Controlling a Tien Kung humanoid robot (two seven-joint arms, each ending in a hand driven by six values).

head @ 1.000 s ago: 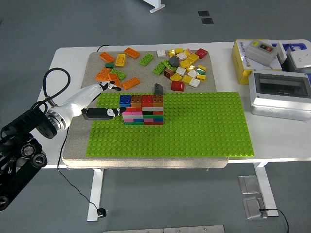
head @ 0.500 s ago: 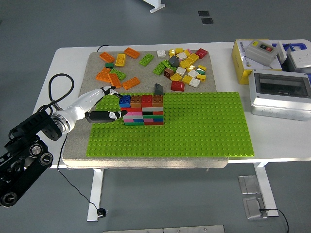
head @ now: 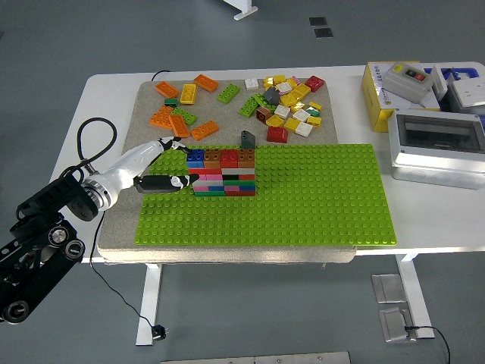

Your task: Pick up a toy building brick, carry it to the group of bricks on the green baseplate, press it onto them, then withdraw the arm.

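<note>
- You've got a grey floor (head: 91, 38) all round the white table (head: 114, 83).
- Baseplate (head: 303, 197) sits on a beige mat (head: 121, 220).
- Left hand (head: 163, 163) spread, holding nothing, touching the stack (head: 223, 173).
- Loose bricks (head: 284, 102) behind.

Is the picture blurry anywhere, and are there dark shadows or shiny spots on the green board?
Head view: sharp all over, studs on the green baseplate clear; light soft and even, with only a faint shadow beside the brick stack and under the left hand; no glare on the board, though the white table looks bright.
</note>
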